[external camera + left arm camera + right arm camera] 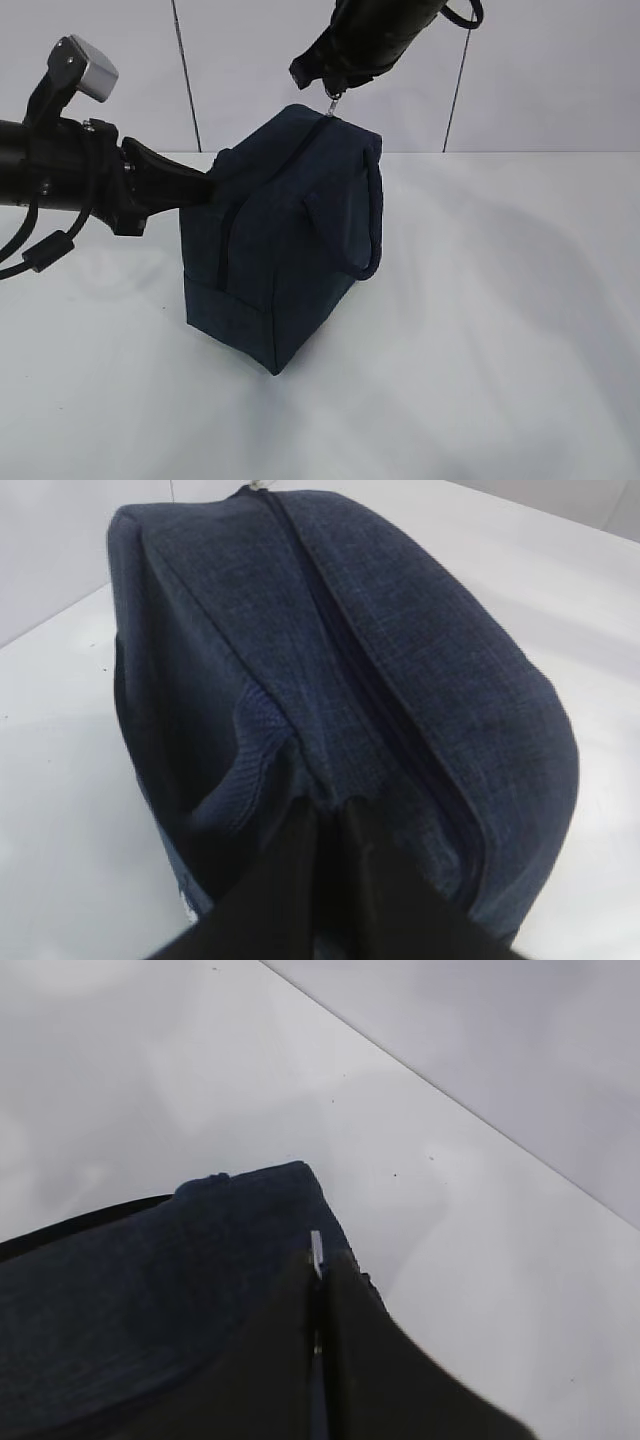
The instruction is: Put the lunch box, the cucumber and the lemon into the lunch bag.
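The dark navy lunch bag (280, 260) stands on the white table, its top zipper line (345, 670) closed along its length. My left gripper (212, 178) comes in from the left and is shut on the fabric at the bag's near end (328, 805). My right gripper (335, 92) reaches down from above and is shut on the metal zipper pull (316, 1250) at the bag's far top corner. In the right wrist view the bag (150, 1290) fills the lower left. The lunch box, the cucumber and the lemon are out of view.
One loop handle (368, 215) hangs down the bag's right side. The white table (500, 350) stretches to the right and front of the bag, with a pale wall behind it.
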Tool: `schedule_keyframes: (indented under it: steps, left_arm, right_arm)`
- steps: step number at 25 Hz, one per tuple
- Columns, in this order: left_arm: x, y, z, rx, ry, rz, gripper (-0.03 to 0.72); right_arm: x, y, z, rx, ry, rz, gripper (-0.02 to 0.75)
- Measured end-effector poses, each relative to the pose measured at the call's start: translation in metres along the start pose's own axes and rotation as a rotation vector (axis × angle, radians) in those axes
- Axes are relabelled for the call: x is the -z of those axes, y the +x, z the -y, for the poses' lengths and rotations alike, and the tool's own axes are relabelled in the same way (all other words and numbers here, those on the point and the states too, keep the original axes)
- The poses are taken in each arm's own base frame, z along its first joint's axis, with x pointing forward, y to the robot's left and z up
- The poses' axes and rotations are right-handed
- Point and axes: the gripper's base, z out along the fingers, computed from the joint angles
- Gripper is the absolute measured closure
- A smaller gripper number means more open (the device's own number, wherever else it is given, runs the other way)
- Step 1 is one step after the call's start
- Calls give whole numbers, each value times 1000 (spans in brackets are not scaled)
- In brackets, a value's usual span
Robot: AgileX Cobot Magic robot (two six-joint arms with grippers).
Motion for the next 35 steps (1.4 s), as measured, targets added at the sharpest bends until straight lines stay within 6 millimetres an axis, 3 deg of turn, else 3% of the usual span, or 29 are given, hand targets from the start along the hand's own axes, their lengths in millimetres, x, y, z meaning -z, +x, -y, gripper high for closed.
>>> schedule_keyframes:
  steps: [21, 35]
  left_arm:
    - [0, -1, 3, -6, 28, 7, 677]
    - [0, 0, 4, -21, 45, -4, 677]
  right_arm:
    - [-53, 23, 46, -250, -111, 66, 717]
    - [-112, 61, 81, -494, -350, 142, 717]
